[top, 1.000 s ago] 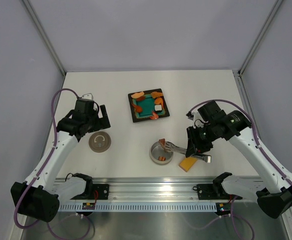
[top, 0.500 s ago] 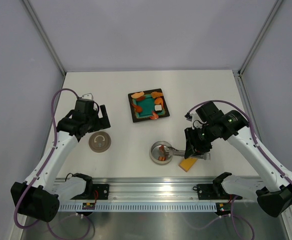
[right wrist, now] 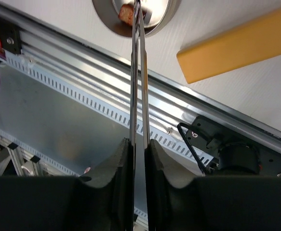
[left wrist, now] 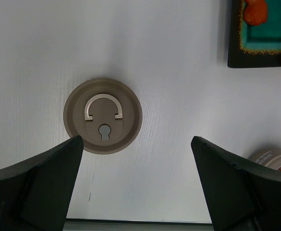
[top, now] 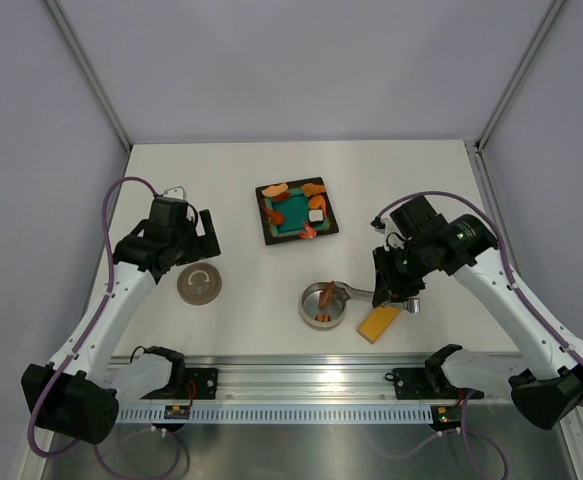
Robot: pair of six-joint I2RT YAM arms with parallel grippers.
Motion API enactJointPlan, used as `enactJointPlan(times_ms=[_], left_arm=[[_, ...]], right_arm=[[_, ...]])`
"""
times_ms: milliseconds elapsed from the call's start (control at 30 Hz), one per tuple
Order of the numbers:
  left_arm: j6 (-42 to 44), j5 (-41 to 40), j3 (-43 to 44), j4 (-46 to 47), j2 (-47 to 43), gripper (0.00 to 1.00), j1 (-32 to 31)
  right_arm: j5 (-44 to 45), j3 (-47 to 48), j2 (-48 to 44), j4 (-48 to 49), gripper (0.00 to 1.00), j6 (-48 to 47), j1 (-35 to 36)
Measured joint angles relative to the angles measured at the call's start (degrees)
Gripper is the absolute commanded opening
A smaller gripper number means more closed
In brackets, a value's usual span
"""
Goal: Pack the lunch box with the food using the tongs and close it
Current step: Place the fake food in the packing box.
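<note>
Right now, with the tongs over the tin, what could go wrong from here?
1. The right gripper squeezes the tongs shut on a brown piece over the lunch box; it may cling on release and get dragged out.
2. The yellow bar lies close beside the lunch box, so pulling the tongs back could knock it.
3. Food sits on the plate; the lid, under the open left gripper, shouldn't go on yet.

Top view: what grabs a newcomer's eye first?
The right gripper clamps the tongs, whose tips reach into the lunch box near the front edge, by a brown piece. The lid lies apart on the left, below the open left gripper. More food sits on the black plate at mid-table.
</note>
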Motion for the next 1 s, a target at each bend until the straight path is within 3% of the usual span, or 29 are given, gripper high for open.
enactJointPlan(times_ms=[200, 600, 1000], left_arm=[[0.02, -0.02, 0.00, 0.00, 0.00, 0.99, 0.00], [0.02, -0.02, 0.00, 0.02, 0.72, 0.99, 0.00], [0.02, -0.02, 0.00, 0.04, 1.36, 0.99, 0.00]], right_arm=[[4.63, 4.79, 0.15, 0.15, 0.16, 0.11, 0.02], [11.89, 5.03, 3.61, 0.15, 0.14, 1.40, 0.07], [9.77, 2.67, 5.79, 2.12, 0.10, 1.53, 0.20]])
